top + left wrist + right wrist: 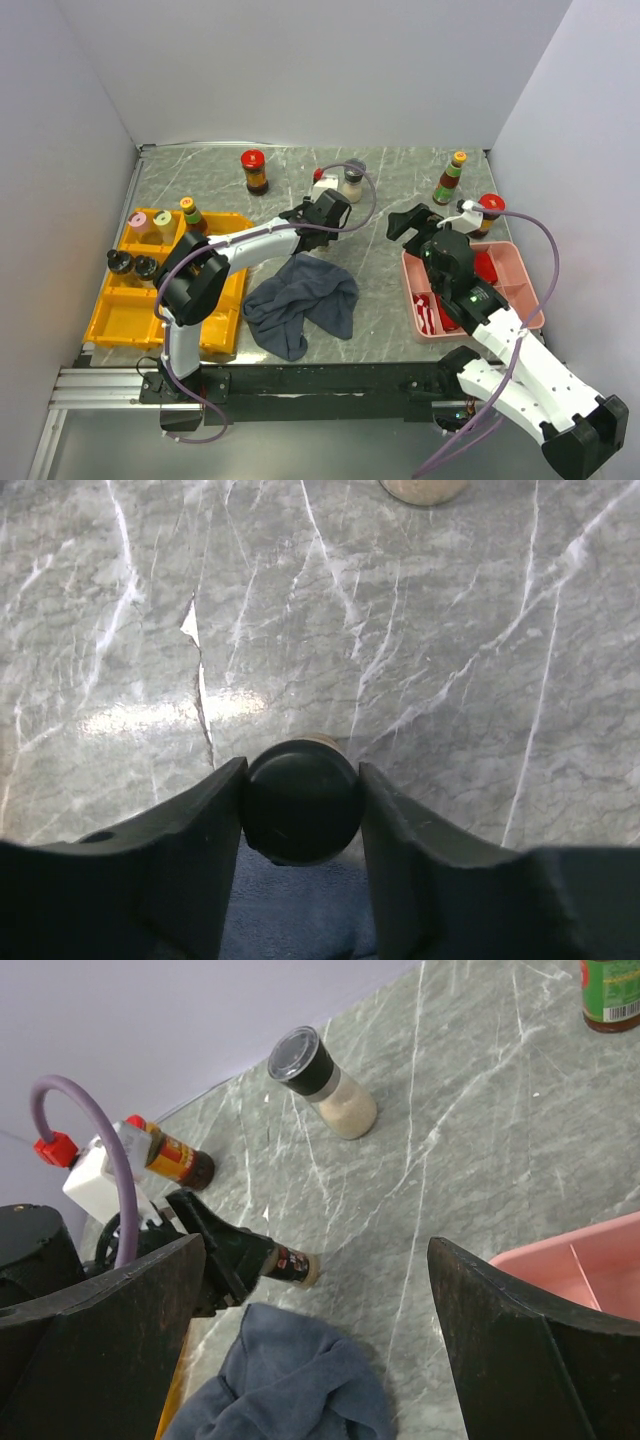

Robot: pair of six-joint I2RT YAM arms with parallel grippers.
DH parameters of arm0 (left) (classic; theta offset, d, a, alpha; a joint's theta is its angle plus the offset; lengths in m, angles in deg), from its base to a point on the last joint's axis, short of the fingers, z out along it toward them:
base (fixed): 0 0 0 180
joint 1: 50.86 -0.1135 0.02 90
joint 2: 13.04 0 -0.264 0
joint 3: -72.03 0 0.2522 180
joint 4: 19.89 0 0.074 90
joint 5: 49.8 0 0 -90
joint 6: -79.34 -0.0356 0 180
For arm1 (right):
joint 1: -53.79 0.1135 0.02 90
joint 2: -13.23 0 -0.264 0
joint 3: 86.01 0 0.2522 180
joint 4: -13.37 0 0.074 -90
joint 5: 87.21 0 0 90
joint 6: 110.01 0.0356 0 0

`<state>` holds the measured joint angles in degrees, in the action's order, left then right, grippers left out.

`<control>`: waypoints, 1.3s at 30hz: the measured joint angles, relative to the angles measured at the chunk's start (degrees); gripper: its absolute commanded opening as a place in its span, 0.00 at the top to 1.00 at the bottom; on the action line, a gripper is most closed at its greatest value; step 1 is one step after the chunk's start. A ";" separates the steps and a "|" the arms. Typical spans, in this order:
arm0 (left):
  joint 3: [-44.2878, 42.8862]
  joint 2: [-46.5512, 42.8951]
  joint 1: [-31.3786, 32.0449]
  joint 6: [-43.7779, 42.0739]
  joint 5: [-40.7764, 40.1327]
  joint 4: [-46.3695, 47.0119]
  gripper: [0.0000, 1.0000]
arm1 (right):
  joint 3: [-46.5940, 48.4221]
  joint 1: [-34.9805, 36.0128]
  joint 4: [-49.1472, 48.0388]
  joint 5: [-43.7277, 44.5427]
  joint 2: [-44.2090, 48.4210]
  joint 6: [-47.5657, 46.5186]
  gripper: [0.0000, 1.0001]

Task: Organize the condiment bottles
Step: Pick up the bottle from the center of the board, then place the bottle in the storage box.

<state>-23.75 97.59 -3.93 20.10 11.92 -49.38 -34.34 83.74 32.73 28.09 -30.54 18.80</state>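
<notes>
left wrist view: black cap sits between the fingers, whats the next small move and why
Probably a short, straight lift. The left gripper has its fingers against both sides of the small black-capped glass jar, so the grip looks set. The jar is on the grey marble table, right at the edge of the dark blue-grey cloth. Rising first should keep it from dragging the cloth.

We're seeing a black-capped bottle (303, 800), a grey white-veined marble table (420, 650), a dark blue-grey cloth (300, 297), a yellow tray (120, 322) and a pink tray (517, 270).
</notes>
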 measured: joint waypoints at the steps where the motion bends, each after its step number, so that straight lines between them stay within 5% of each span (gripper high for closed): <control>1: 0.00 0.00 -0.04 0.20 0.02 0.00 0.64 | 0.00 0.00 -0.09 -0.09 -0.31 -0.09 0.00; 7: -0.50 0.00 -0.04 0.42 -0.39 -1.33 0.99 | 0.00 0.00 -0.11 -1.03 -1.97 -0.33 0.00; 25: -2.05 -10.67 -0.09 18.84 -18.47 -21.55 0.99 | 0.00 0.00 -0.33 -3.19 -4.07 -0.98 0.00; 39: 15.34 -25.29 -3.65 36.96 -25.68 -37.62 0.99 | 0.00 0.00 -0.48 -4.26 -5.35 -1.16 0.00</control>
<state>-8.41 72.30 -7.58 57.06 -13.76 -87.00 -34.34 83.74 32.25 23.83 -35.90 17.64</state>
